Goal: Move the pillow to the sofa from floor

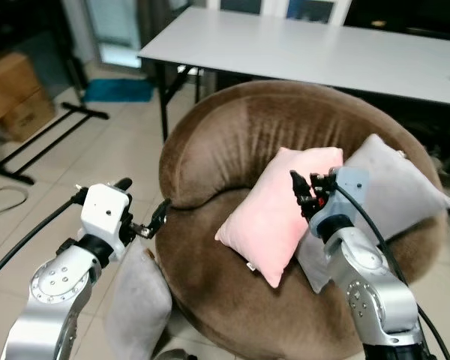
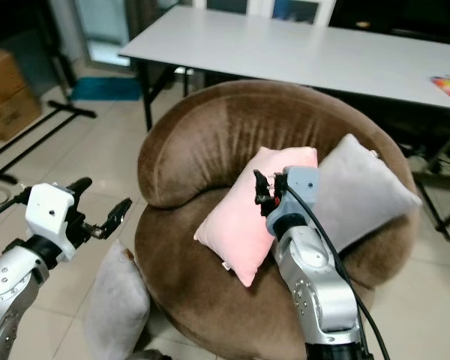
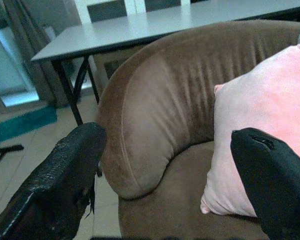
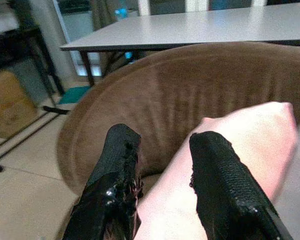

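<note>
From up top I've got the sofa (image 1: 232, 142) dead centre, a round brown velvety thing; the pink pillow (image 1: 274, 214) is on the seat, leaning back against the backrest, and a grey pillow (image 1: 394, 184) sits just beside it at its 3 o'clock, touching it; my right tool (image 1: 306, 189) is right at the pink pillow's upper right edge, fingers a narrow gap apart, and in the wrist view the pillow shows up between and past the fingers (image 4: 225, 185); can't tell if it's really pinching the fabric or just hovering against it; left tool (image 1: 144, 210) is out at 9 o'clock of the sofa, by the outer edge of the armrest, jaws spread wide with nothing between them; the left wrist view looks across the armrest at the pink pillow; a second grey pillow (image 1: 135, 300) is down on the floor (image 1: 120, 142), propped against the sofa's side right under my left arm; behind the sofa at 12 o'clock there's a long white table (image 1: 315, 52); cardboard box (image 1: 15, 94) off at 10 o'clock.
</note>
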Motion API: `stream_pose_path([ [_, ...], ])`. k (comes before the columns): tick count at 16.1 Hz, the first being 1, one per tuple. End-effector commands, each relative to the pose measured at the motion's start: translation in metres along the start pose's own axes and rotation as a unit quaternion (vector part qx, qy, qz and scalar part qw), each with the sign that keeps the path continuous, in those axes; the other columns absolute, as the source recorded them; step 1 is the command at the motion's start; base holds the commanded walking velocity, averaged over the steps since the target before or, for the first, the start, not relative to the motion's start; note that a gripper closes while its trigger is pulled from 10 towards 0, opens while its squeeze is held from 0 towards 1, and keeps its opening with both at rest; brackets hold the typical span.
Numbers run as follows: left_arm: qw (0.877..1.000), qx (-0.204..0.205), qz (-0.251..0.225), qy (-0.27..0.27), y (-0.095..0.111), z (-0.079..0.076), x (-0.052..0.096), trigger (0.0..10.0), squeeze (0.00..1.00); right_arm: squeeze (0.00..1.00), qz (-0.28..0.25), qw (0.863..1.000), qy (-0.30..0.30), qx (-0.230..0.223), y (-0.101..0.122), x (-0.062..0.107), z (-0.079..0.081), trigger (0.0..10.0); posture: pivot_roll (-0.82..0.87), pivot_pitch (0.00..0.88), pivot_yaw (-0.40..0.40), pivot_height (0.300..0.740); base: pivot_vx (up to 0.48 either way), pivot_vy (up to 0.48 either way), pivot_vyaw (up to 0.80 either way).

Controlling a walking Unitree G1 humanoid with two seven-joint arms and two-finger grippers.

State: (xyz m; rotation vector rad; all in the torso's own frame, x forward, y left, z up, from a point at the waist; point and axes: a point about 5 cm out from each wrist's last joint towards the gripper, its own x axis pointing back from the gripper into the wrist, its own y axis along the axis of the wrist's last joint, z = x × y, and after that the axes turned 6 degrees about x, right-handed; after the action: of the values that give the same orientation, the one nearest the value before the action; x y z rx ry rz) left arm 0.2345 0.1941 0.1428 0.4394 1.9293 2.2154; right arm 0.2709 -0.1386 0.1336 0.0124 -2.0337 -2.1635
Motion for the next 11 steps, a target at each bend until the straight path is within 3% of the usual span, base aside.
stream_pose_path([
  [1,1.0,-0.005,-0.001,0.002,0.0,-0.0028,-0.0016,10.0,0.0,0.0,0.006,1.0,-0.005,0.005,-0.0006,-0.0006,-0.006,10.0,0.0,0.0,-0.045,0.74,0.0,0.428,0.0],
  [4,0.999,-0.024,0.011,0.019,-0.0052,0.0006,-0.0032,10.0,0.0,0.0,0.014,1.0,0.004,0.0,-0.0011,-0.0037,-0.004,10.0,0.01,0.0,-0.041,0.74,0.0,0.421,0.0],
  [11,0.999,-0.032,0.011,0.005,-0.005,-0.0013,-0.0096,10.0,0.0,0.0,0.028,1.0,-0.007,-0.002,-0.0073,0.0011,-0.0068,10.0,-0.02,0.0,-0.009,0.74,0.0,0.416,0.0],
])
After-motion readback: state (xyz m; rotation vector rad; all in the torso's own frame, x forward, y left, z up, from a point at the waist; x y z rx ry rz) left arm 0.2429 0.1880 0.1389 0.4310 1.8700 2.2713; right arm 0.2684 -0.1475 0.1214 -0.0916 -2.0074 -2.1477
